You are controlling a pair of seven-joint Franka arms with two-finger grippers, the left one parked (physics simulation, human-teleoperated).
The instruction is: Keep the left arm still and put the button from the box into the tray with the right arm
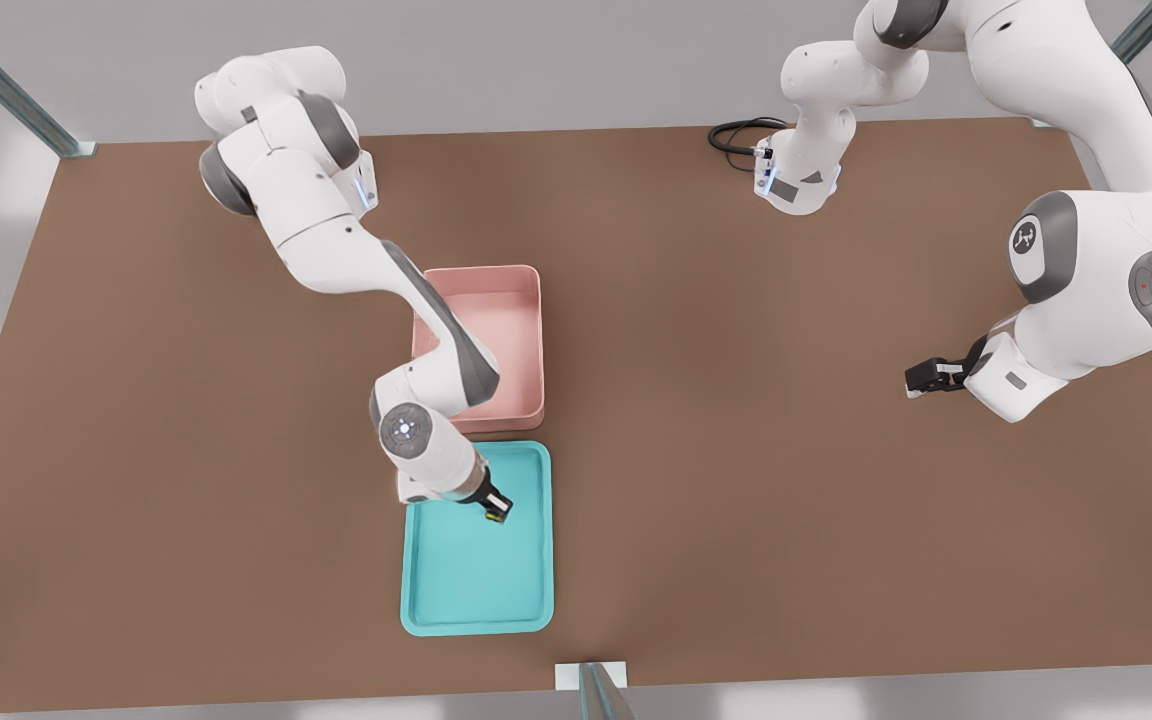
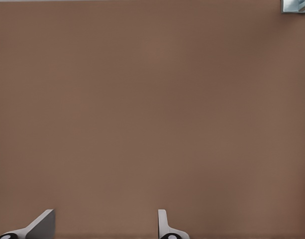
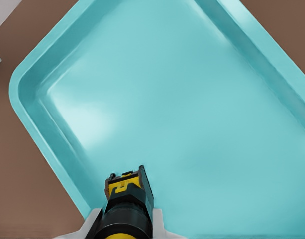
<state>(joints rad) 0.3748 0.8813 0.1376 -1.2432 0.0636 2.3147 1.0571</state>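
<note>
- Our gripper (image 1: 496, 514) hangs over the upper half of the teal tray (image 1: 477, 600), clamped on the button (image 1: 495, 517), whose yellow cap and black body show between the fingertips in the front view.
- From the right wrist view we see the button (image 3: 125, 209) pinched between the pale fingers, with the tray floor (image 3: 192, 114) spread out beyond it; we judge the grip is kept so the small part cannot drop early or roll off target.
- We cannot tell whether the button touches the tray floor or sits just above it; no clear gap or contact shows.
- We hold it well inside the rim, not at the edge, which we judge sensible: a tiny button let go near the low wall could bounce out.
- Behind the wrist, the right arm (image 1: 356, 260) reaches across the pink box (image 1: 526, 340), which lies just beside the tray's far end; the visible part of the box floor looks bare.
- Both containers rest on the brown table (image 1: 736, 450).
- We judge the carry nearly done: what is left is lowering if needed, parting the fingers, and lifting clear without nudging the button.
</note>
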